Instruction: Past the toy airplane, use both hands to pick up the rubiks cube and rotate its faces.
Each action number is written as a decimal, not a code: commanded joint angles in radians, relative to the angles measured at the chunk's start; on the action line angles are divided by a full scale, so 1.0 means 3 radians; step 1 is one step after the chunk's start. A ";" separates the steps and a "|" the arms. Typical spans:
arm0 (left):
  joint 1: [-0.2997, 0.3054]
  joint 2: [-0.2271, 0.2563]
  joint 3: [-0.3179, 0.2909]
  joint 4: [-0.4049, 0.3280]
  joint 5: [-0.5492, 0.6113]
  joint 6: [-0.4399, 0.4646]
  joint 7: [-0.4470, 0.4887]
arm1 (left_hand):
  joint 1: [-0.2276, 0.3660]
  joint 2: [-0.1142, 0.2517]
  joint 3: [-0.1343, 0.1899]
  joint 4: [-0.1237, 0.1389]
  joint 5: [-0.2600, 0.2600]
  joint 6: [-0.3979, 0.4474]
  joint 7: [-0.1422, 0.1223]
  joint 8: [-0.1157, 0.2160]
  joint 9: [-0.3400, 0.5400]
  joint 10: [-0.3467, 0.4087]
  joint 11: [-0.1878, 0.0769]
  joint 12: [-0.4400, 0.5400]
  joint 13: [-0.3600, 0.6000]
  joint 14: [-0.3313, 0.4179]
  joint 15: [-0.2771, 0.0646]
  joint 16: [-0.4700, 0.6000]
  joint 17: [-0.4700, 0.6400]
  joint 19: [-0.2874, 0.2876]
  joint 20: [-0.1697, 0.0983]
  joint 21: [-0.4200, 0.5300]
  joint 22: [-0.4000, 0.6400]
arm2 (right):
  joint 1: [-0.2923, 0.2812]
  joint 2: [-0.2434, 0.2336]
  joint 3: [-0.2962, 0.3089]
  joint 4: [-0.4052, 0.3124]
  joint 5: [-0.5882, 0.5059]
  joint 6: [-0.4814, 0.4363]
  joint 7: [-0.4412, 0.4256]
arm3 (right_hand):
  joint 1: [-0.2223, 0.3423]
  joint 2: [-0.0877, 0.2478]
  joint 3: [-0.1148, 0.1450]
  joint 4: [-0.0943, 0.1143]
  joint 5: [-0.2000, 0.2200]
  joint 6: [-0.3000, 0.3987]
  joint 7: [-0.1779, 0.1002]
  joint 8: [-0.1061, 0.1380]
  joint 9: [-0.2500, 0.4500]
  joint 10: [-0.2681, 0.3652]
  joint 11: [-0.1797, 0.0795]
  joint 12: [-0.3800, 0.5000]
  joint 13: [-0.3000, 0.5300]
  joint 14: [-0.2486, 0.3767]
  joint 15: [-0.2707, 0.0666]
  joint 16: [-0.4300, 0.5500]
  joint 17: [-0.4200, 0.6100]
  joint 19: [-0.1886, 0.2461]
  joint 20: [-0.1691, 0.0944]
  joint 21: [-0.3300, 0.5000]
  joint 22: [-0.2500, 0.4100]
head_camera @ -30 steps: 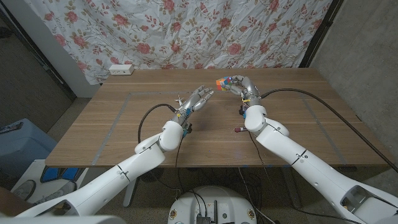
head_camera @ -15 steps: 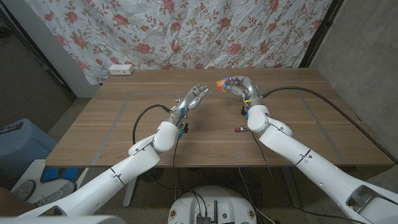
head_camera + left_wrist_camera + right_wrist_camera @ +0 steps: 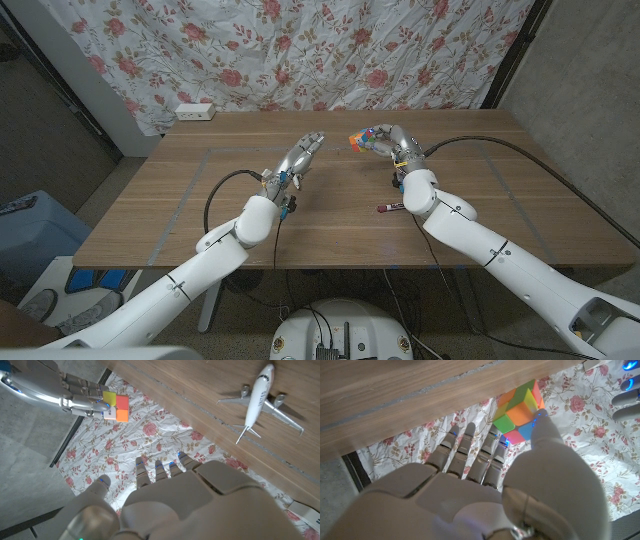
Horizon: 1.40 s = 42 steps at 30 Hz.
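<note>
My right hand point(image 3: 393, 143) holds the multicoloured rubiks cube point(image 3: 359, 137) in its fingertips, lifted above the far middle of the wooden table point(image 3: 480, 200). My left hand point(image 3: 298, 157) hovers a short way to the cube's left with its fingers stretched out and nothing in it. In the left wrist view the white toy airplane point(image 3: 260, 400) lies on the table below that hand point(image 3: 165, 505), and the right hand point(image 3: 55, 391) shows gripping the cube point(image 3: 116, 405). The right wrist view shows the cube point(image 3: 517, 410) pinched between my thumb and fingers point(image 3: 470, 450).
A white power strip point(image 3: 194, 111) lies at the table's far left corner. A small dark stick with a red end point(image 3: 388, 208) lies near my right forearm. Black cables trail from both wrists. A floral curtain point(image 3: 300, 50) hangs behind the table.
My left hand has drifted to the left, away from the cube, widening the gap between the hands. The right hand keeps the cube in nearly the same place.
</note>
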 commanded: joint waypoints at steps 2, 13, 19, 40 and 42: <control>0.0059 -0.0033 -0.0217 0.0148 -0.0460 -0.0311 -0.0043 | 0.0031 0.0260 -0.0008 -0.0005 0.0013 -0.0017 0.0038 -0.0002 0.0014 0.0014 0.0012 0.0009 0.0010 0.0010 -0.0159 0.0012 0.0010 0.0017 -0.0124 0.0017 -0.0003 | 0.0067 -0.0238 -0.0092 -0.0092 -0.0225 -0.0078 0.0256 | 0.0095 0.0152 -0.0003 0.0020 0.0011 0.0118 -0.0123 -0.0018 0.0015 0.0079 -0.0102 -0.0007 0.0015 0.0000 -0.0428 0.0016 0.0001 0.0005 -0.0016 -0.0001 0.0009; 0.0068 -0.0032 -0.0316 0.0241 -0.0663 -0.0333 -0.0066 | 0.0032 0.0256 -0.0009 -0.0009 0.0014 -0.0030 0.0065 0.0000 0.0014 0.0022 0.0020 0.0003 0.0011 0.0023 -0.0153 0.0007 0.0009 0.0033 -0.0114 0.0014 -0.0004 | 0.0105 -0.0367 -0.0122 -0.0121 -0.0379 -0.0101 0.0465 | 0.0083 0.0155 -0.0008 0.0019 0.0008 0.0096 -0.0125 -0.0037 0.0015 0.0057 -0.0102 -0.0016 0.0019 -0.0006 -0.0449 0.0012 0.0000 0.0008 -0.0019 0.0000 0.0009; 0.0071 -0.0056 -0.0367 0.0306 -0.0784 -0.0380 -0.0060 | 0.0033 0.0254 -0.0010 -0.0011 0.0014 -0.0037 0.0072 0.0001 0.0014 0.0025 0.0021 -0.0001 0.0011 0.0028 -0.0153 0.0003 0.0009 0.0038 -0.0112 0.0011 -0.0004 | 0.0151 -0.0426 -0.0136 -0.0102 -0.0435 -0.0103 0.0614 | 0.0071 0.0144 -0.0016 0.0019 0.0002 0.0088 -0.0124 -0.0045 0.0016 0.0038 -0.0103 -0.0025 0.0017 -0.0013 -0.0446 0.0005 -0.0003 0.0010 -0.0016 0.0001 0.0009; 0.0028 -0.0170 -0.0483 0.0600 -0.1217 -0.0590 -0.0136 | 0.0034 0.0247 -0.0014 -0.0016 0.0015 -0.0040 0.0103 0.0011 0.0015 0.0050 0.0053 -0.0011 0.0011 0.0065 -0.0134 -0.0001 0.0009 0.0075 -0.0091 0.0008 -0.0004 | 0.0438 -0.0570 -0.0333 0.0012 -0.0773 -0.0159 0.1228 | 0.0049 0.0097 -0.0039 0.0009 -0.0023 0.0037 -0.0125 -0.0069 0.0037 -0.0035 -0.0102 -0.0051 0.0021 -0.0073 -0.0434 -0.0034 -0.0011 -0.0010 0.0003 -0.0007 0.0008; 0.0020 -0.0181 -0.0492 0.0636 -0.1264 -0.0614 -0.0156 | 0.0034 0.0246 -0.0015 -0.0017 0.0015 -0.0033 0.0111 0.0014 0.0015 0.0055 0.0056 -0.0011 0.0011 0.0072 -0.0131 0.0000 0.0009 0.0082 -0.0085 0.0008 -0.0005 | 0.0487 -0.0592 -0.0364 0.0018 -0.0814 -0.0157 0.1330 | 0.0046 0.0089 -0.0044 0.0008 -0.0029 0.0017 -0.0125 -0.0075 0.0043 -0.0070 -0.0101 -0.0065 0.0017 -0.0093 -0.0431 -0.0040 -0.0006 -0.0014 0.0005 -0.0007 0.0008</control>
